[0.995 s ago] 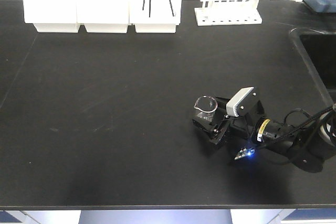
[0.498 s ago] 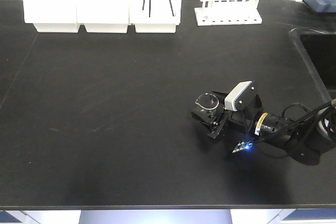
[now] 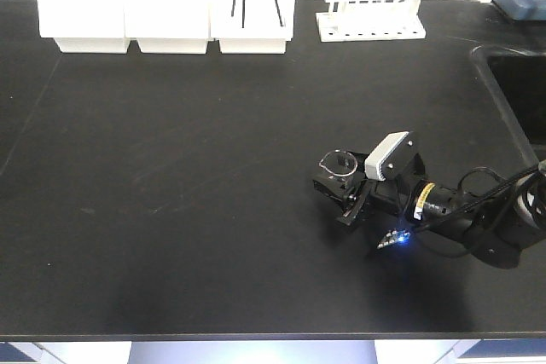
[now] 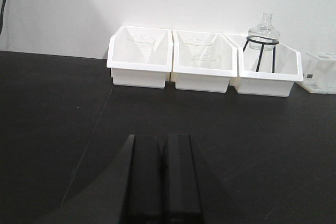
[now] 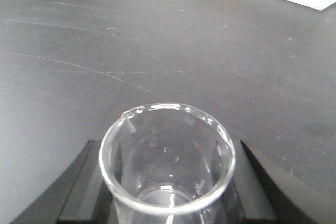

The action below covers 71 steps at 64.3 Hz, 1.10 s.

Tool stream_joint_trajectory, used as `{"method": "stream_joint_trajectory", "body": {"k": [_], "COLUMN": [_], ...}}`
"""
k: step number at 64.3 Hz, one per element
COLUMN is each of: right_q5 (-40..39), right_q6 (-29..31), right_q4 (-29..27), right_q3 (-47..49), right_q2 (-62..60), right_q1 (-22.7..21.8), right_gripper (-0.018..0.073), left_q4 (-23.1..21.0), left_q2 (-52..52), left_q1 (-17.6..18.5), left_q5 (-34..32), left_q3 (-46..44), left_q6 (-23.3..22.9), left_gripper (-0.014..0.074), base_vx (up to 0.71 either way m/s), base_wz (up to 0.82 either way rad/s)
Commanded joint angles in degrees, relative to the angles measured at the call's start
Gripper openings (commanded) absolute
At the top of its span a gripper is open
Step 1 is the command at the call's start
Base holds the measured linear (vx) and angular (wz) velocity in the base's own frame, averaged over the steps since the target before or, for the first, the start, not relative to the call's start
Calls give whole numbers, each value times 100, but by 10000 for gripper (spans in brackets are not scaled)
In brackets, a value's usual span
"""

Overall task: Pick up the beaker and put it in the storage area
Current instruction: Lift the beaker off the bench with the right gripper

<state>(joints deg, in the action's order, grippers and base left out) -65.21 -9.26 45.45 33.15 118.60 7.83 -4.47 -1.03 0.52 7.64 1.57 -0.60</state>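
Risk: smooth glass beaker (image 5: 167,156) may slip from right hand (image 3: 335,189) if squeeze too soft. Too hard, glass may crack. Tilt on lift could spill it out.

Right hand low over surface (image 3: 171,168), fingers (image 5: 79,187) hugging beaker on both sides.

Left hand (image 4: 160,182) pinched shut, empty, facing far bins (image 4: 202,66).

Storage area in view.

Small clear glass beaker (image 3: 338,164), empty, upright, mouth open to the top. Thin rounded rim with the pour spout at about 11 o'clock in the right wrist view. Placed at roughly 4 o'clock from the black tabletop's (image 3: 171,168) centre, pinched between the right tool's (image 3: 334,187) black fingers. Base hidden, contact with tabletop unclear.
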Motion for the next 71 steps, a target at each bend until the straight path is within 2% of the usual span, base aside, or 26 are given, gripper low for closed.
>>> {"method": "stream_joint_trajectory", "body": {"k": [1,22,71], "right_q5": [-1176,-1134,-988], "right_q6": [-17,-366,-625], "right_q4": [-71,-59,-53], "right_q3": [79,79,79], "right_q2": [-310,-880,-2075], "right_q1": [-4,-4,-4], "right_gripper": [204,236,244], "left_q4": [-55,-55,-55], "left_q2": [-33,-33,-33], "left_q1": [0,0,0], "left_q5": [-531,-531,-531], "left_q3": [-117,-117,-117], "left_q6": [-42,-42,-42], "left_gripper": [-6,-6,-6], "base_vx": [0,0,0], "base_wz": [0,0,0]}}
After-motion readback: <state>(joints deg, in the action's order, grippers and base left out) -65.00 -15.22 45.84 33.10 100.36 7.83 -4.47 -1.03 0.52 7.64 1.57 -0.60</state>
